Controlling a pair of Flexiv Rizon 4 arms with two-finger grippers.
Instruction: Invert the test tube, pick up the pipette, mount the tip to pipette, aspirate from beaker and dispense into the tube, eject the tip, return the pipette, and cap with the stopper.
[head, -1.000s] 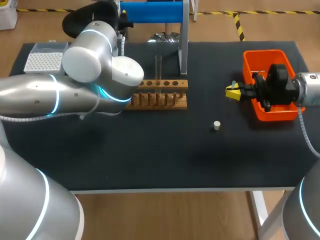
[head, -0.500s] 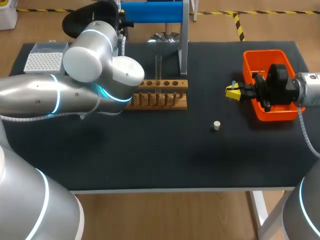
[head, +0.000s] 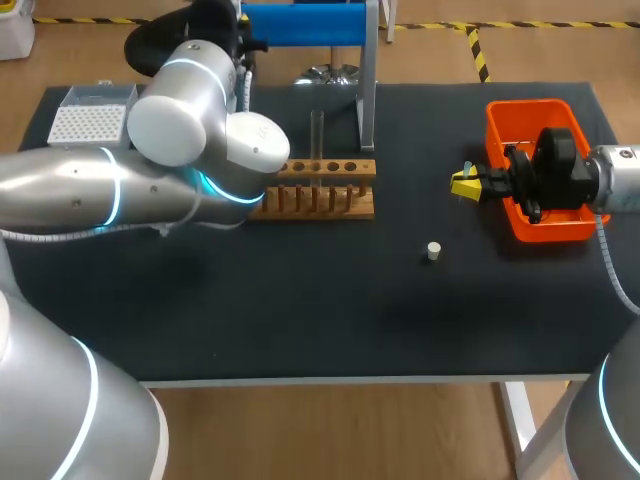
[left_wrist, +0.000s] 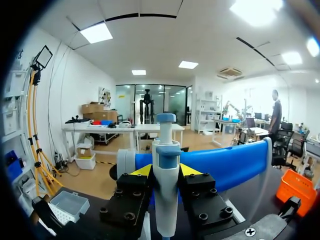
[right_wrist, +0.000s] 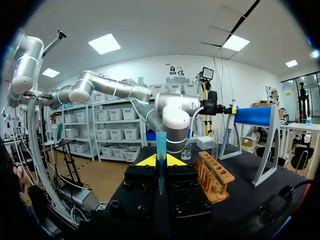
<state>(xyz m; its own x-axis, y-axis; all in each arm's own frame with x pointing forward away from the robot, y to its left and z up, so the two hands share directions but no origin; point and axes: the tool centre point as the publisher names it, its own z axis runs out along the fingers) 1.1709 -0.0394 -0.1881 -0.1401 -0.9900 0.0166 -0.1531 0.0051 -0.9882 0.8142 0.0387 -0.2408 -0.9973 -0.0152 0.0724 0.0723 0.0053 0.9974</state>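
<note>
Left wrist view: the pipette is clasped upright by the left gripper, before the blue bar.
A blue tip is gripped between the right gripper's fingers; the test tube is seen upright in the wooden rack, the stopper lying apart on the table.

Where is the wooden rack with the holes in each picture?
Head view: the brown wooden test tube rack sits mid-table, beside the left arm.
Left wrist view: not in it.
Right wrist view: ahead of the right hand, off to one side.
Shared landmark: the blue bar on its stand, behind the rack.
</note>
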